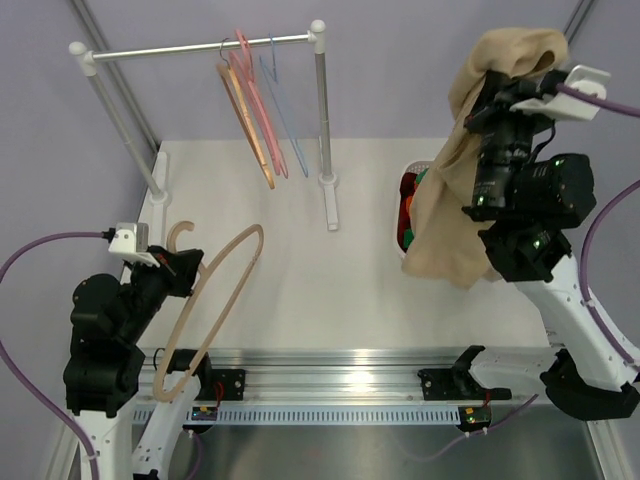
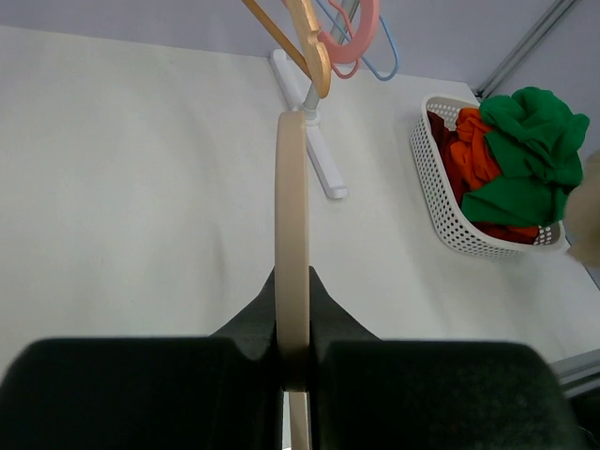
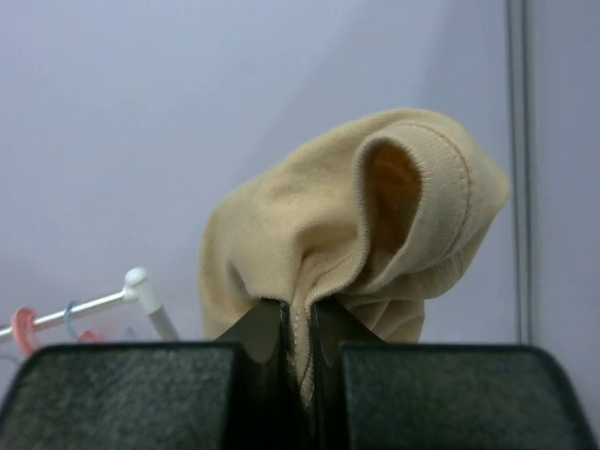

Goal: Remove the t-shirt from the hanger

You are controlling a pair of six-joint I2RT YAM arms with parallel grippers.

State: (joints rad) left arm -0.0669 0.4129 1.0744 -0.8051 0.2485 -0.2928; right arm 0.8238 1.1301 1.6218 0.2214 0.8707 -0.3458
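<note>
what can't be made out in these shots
- top view: t-shirt covers most of the basket, contents barely show
- left wrist view: hanger seen edge-on, its hook in front of the left gripper
- right wrist view: right gripper blocks the t-shirt's lower part

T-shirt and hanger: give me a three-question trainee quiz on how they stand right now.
1. True or false: the t-shirt hangs on the hanger.
2. What does the right pincer grip? A. the t-shirt B. the hanger C. a pink hanger
3. Fill in: the green cloth lies in the white ____.
Key: 1 false; 2 A; 3 basket.
</note>
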